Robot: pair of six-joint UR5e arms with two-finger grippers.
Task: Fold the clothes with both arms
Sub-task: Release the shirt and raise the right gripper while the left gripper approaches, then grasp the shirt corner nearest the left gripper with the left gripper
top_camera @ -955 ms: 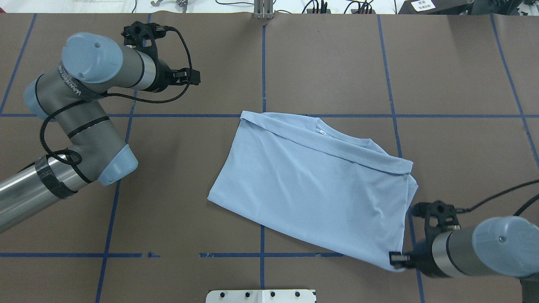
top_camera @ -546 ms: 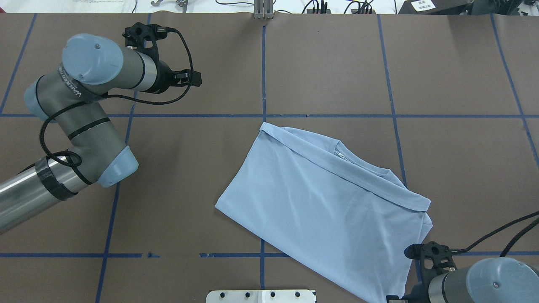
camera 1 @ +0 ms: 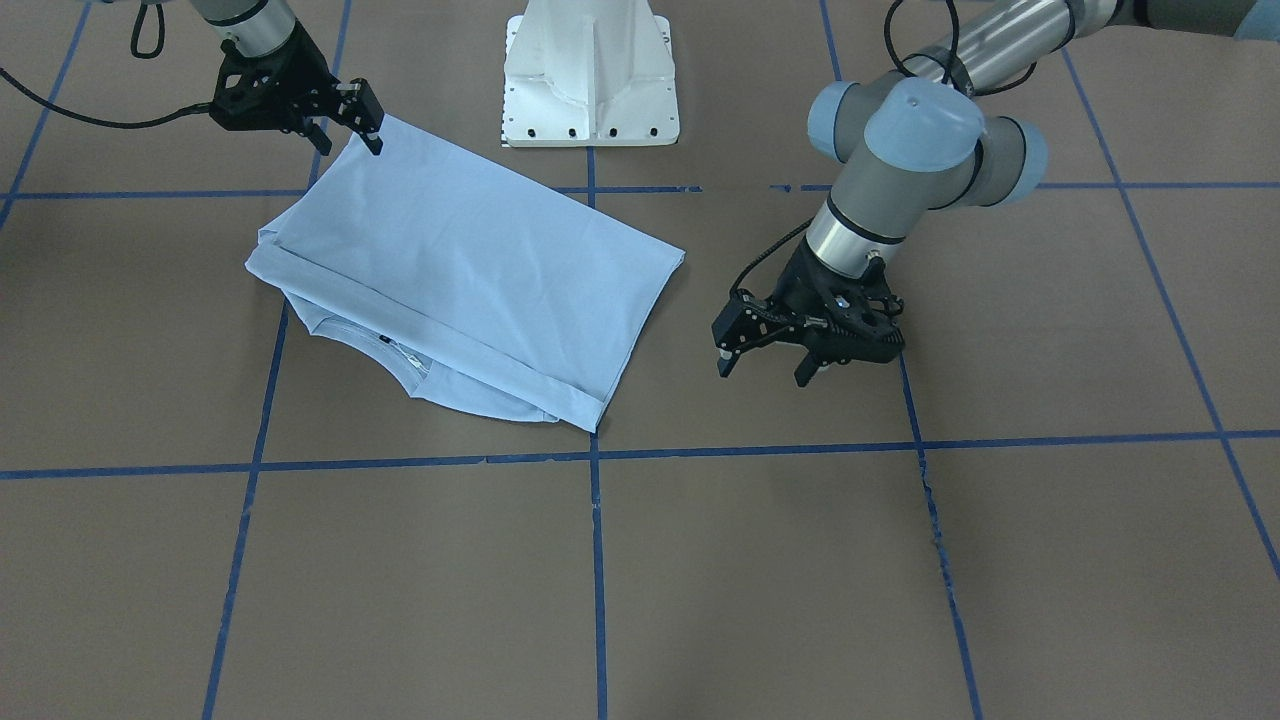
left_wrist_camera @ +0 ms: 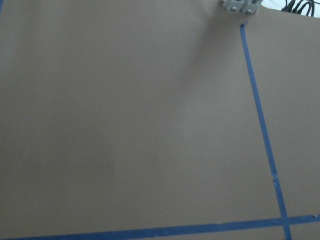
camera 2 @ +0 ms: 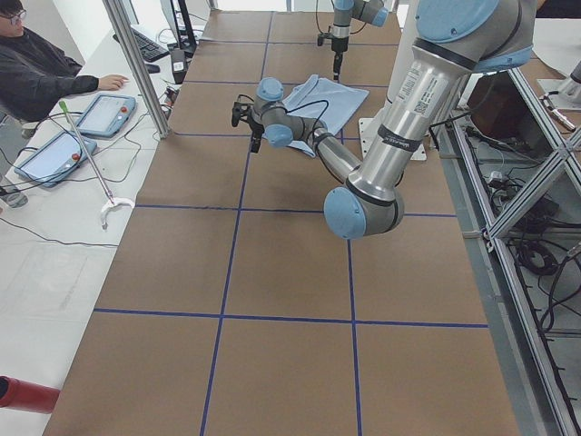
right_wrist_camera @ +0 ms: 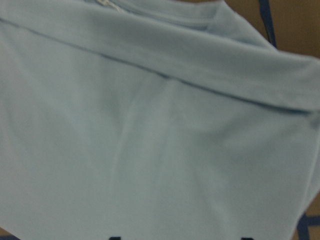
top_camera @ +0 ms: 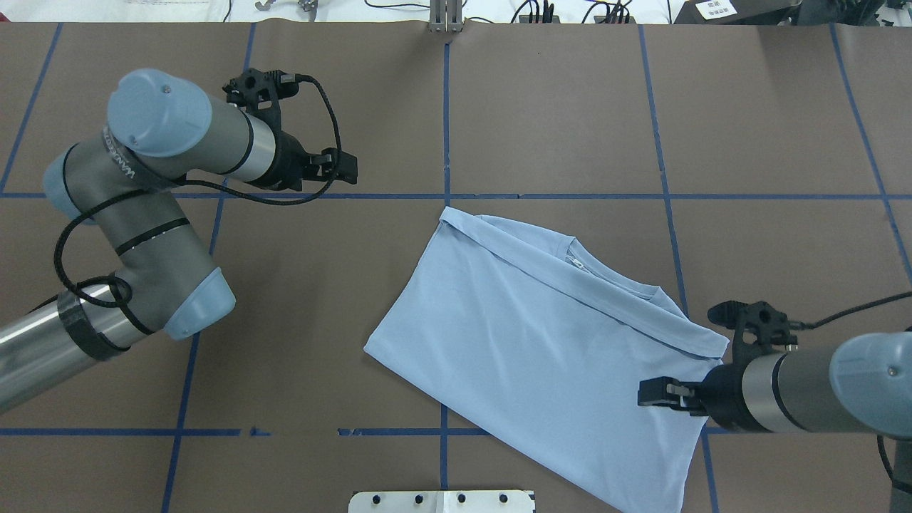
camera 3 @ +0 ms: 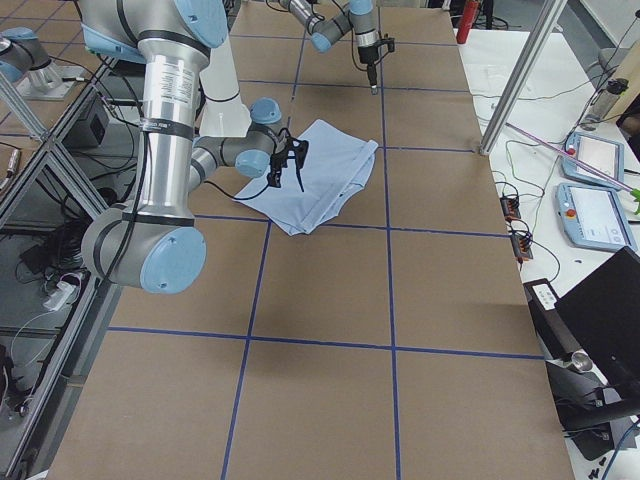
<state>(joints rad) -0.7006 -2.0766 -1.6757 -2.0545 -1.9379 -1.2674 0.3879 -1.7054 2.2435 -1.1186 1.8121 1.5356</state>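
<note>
The folded light blue T-shirt [top_camera: 541, 335] lies flat on the table [top_camera: 570, 107], collar [top_camera: 577, 262] toward 1 o'clock in the overhead view. The right gripper [top_camera: 650, 394] hangs over its 4 o'clock edge, jaws spread and empty (the left gripper [camera 1: 762, 370], at 10 o'clock, gapes likewise).

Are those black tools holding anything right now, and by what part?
Nothing is held. The right tool is open above a corner of the T-shirt; the left tool is open over the table.
</note>
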